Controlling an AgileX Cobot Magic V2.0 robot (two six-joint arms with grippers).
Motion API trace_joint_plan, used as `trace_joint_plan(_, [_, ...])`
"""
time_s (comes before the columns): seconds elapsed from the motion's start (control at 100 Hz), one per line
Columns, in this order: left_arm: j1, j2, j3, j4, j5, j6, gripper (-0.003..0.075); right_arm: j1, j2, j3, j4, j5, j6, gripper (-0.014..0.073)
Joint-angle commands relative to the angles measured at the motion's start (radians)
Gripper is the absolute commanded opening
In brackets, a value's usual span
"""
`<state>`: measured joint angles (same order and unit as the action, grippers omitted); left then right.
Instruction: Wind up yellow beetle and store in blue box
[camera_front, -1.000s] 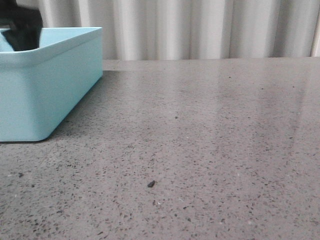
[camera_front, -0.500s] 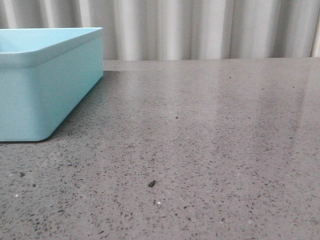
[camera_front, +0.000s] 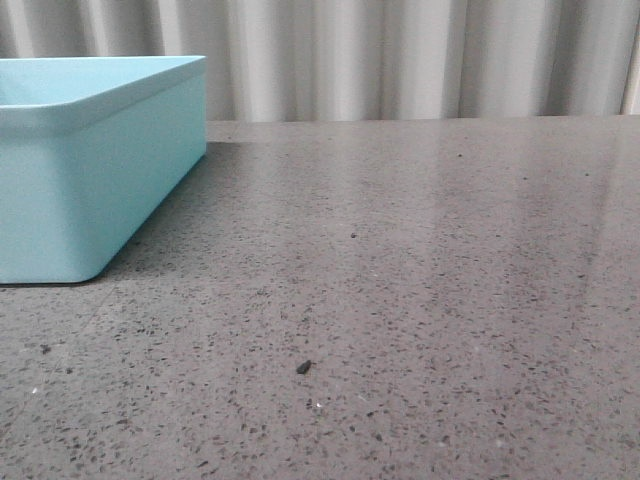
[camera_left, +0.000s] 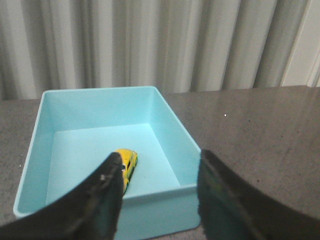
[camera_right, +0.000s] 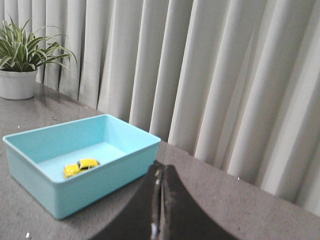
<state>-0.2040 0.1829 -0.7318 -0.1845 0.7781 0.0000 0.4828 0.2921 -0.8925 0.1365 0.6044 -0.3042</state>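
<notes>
Yellow and glossy, the beetle (camera_left: 127, 167) lies on the floor of the blue box (camera_left: 170, 117), below and just beyond the left gripper (camera_left: 157, 192), whose fingers are spread with nothing between them; the right gripper (camera_right: 161, 210) is pressed closed on nothing, well away from the box. If its spring is wound, the car could creep and bump the box wall, though the high sides should contain it. No brand, label or writing is legible anywhere.

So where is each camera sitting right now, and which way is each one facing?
Front: low at table height, facing forward across the grey table to the curtain; no arm shows.
Left wrist: above the blue box, looking down in; open left pincer.
Right wrist: off to the side, closed right pincer.
Both wrist views share the yellow beetle inside.
</notes>
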Motion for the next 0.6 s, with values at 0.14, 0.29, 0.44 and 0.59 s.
trace_joint_plan(0.14, [0.000,-0.011,0.041,-0.037,-0.040,0.071,-0.0021,0.000,-0.132,0.082,-0.031,-0.015,-0.004,-0.0061])
trace_joint_plan(0.29, [0.000,-0.011,0.041,-0.128,-0.044,0.071,-0.0021,0.000,-0.185,0.085,-0.039,0.085,-0.004,-0.0061])
trace_joint_plan(0.44, [0.000,-0.011,0.041,-0.176,-0.044,0.071,-0.0021,0.000,-0.210,0.084,-0.021,0.119,-0.004,-0.0061])
trace_joint_plan(0.59, [0.000,-0.011,0.041,-0.178,-0.044,0.071,-0.0021,0.000,-0.210,0.084,-0.021,0.119,-0.004,-0.0061])
